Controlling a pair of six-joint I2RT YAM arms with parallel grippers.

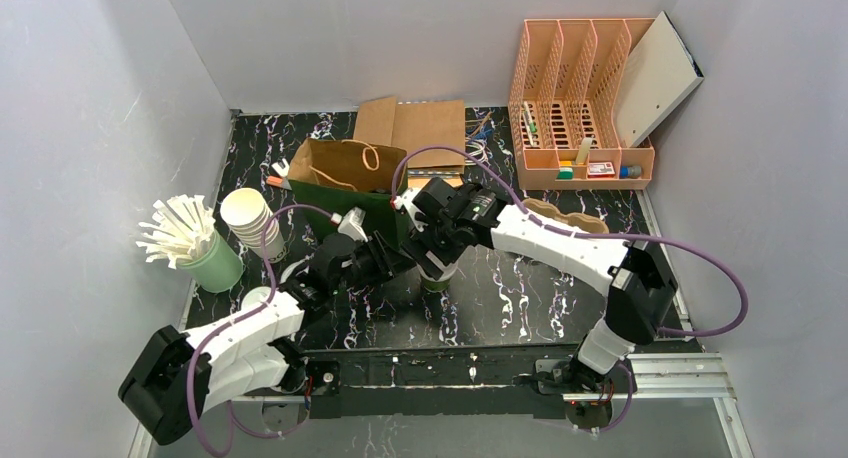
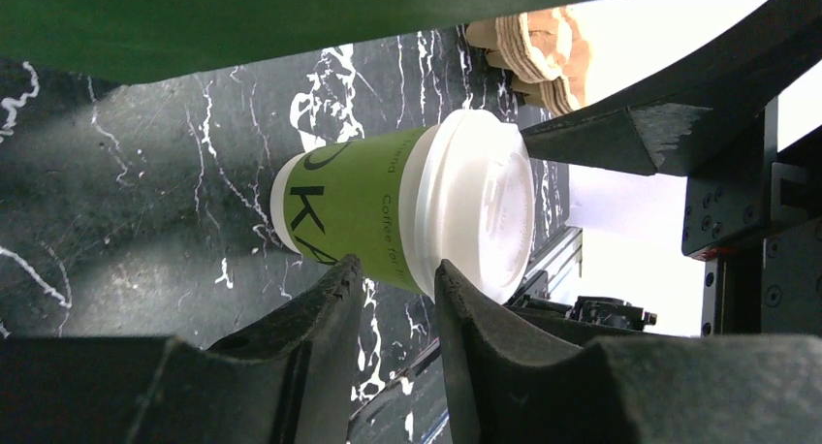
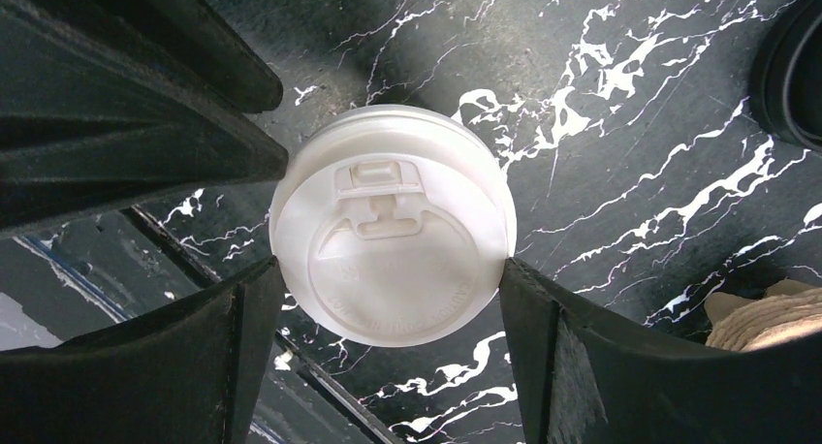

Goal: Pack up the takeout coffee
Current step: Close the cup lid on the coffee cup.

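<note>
The takeout coffee cup [image 1: 437, 276] stands upright on the black marble table, green-sleeved with a white lid [image 3: 393, 226]. My right gripper [image 3: 390, 269] comes down from above, and its two fingers press the lid's rim on opposite sides. In the left wrist view the cup [image 2: 368, 202] lies just past my left gripper [image 2: 393, 269], whose jaws stand slightly apart with nothing between them, their tips close to the cup's side under the lid. The brown paper bag [image 1: 345, 163] with a green side lies behind the cup.
A stack of cardboard cup carriers [image 1: 565, 216] sits right of the cup. Stacked paper cups [image 1: 250, 218] and a green holder of straws [image 1: 190, 238] stand at the left. An orange desk organizer [image 1: 580, 108] is at the back right. The bag's green side [image 2: 291, 17] stands behind the left gripper.
</note>
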